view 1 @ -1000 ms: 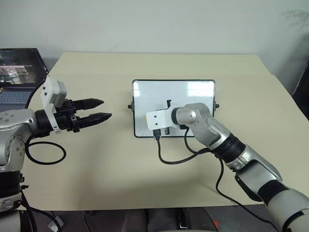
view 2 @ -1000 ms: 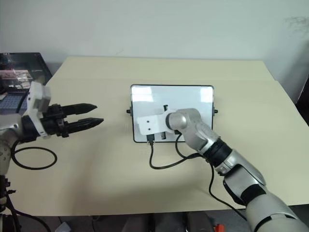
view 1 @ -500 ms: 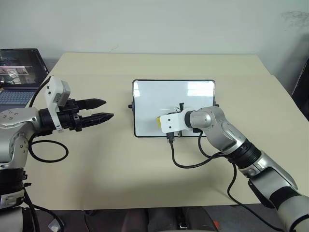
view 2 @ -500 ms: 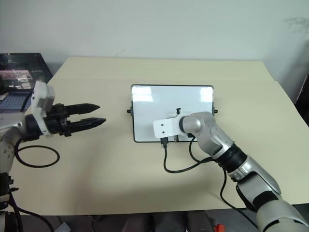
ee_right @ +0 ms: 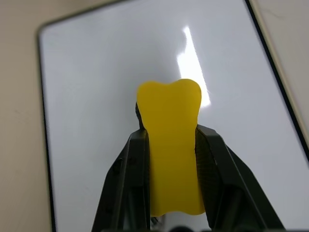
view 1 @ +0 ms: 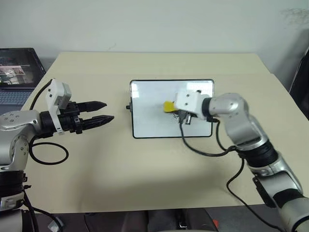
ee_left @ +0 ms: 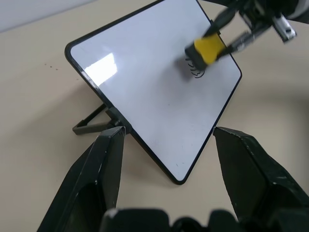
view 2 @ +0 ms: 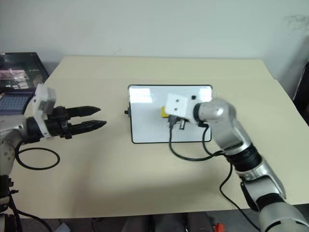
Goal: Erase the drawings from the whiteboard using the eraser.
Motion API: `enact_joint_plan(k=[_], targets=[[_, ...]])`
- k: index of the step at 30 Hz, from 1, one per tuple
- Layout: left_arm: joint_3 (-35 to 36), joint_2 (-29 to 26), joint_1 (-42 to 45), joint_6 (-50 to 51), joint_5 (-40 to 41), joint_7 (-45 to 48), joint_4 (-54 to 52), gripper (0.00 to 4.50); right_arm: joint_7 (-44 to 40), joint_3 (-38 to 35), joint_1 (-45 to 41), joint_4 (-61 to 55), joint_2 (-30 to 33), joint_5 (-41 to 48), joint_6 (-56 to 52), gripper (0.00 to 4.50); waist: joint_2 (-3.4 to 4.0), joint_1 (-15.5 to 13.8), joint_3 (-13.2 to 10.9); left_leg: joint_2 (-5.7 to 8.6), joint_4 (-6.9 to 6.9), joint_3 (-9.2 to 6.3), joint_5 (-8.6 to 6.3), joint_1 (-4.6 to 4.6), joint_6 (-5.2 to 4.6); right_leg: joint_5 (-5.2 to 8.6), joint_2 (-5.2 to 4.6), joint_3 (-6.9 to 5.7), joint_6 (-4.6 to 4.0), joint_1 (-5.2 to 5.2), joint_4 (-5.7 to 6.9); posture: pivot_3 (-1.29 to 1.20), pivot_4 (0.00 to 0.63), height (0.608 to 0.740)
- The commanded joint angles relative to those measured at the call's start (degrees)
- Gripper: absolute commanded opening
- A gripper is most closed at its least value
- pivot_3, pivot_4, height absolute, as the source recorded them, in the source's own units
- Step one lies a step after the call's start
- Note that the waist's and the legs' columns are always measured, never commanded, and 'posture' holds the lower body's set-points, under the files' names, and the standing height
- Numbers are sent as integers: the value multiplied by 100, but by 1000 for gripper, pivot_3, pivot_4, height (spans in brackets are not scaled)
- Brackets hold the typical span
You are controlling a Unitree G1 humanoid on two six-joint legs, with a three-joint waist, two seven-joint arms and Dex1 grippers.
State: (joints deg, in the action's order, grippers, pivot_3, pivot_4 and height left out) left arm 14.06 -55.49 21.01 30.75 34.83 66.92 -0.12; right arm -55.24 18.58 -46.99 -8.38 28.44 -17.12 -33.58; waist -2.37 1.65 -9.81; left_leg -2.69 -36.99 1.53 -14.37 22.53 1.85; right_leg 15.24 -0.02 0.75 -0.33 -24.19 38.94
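Observation:
The whiteboard (view 1: 149, 113) stands tilted on a fold-out stand in the middle of the table, white with a thin black frame. My right gripper (view 1: 173, 106) is shut on the yellow eraser (view 1: 168, 106) and holds it over the board's middle right; the grip shows close up on the eraser (ee_right: 170, 145). A small black scribble (ee_left: 196, 73) of the drawings peeks out just beside the eraser (ee_left: 207, 48). I cannot tell whether the eraser touches the board. My left gripper (view 1: 107, 111) hovers open to the left of the board, pointing at it, with nothing between its fingers (ee_left: 104, 164).
A laptop (view 1: 17, 72) sits off the table's far left corner. A black cable loop (view 1: 46, 154) lies under my left arm. Another cable (view 1: 203, 151) hangs from my right wrist across the table just in front of the board.
My right gripper has carried the eraser from the board's near edge to the right and up onto its middle right, and the wrist has rolled. The left gripper has stayed put.

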Motion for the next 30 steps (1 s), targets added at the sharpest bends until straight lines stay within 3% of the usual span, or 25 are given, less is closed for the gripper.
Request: enact_joint_plan(k=[1, 14, 26, 30], targets=[[115, 5, 86, -74, 17, -3, -119, 3143, 338, -308, -211, 37, 109, -4, -52, 961, 0, 1, 0, 1, 0, 3, 0, -2, 0, 0, 0, 1, 0, 0, 1, 0, 150, 740], [-25, 51, 237, 35, -16, 15, -127, 3143, 717, -37, -252, 918, 130, -36, 630, 961, -1, 20, -1, 3, 1, 12, 0, -2, 0, 1, 8, 7, -1, -2, 0, 0, 150, 740], [38, 41, 211, 174, 34, -29, -270, 3143, 654, 206, -366, 830, 117, -93, 676, 961, -1, 20, -1, 2, 0, 10, 0, -3, 0, 1, 9, 7, -1, -2, 2, 0, 150, 740], [75, 46, 192, 227, 89, -33, -350, 3143, 500, 118, -530, 614, 408, -139, 567, 961, 1, 16, -2, 1, 0, 9, 0, -1, 0, 1, 9, 6, -1, -2, 1, 0, 150, 740]])
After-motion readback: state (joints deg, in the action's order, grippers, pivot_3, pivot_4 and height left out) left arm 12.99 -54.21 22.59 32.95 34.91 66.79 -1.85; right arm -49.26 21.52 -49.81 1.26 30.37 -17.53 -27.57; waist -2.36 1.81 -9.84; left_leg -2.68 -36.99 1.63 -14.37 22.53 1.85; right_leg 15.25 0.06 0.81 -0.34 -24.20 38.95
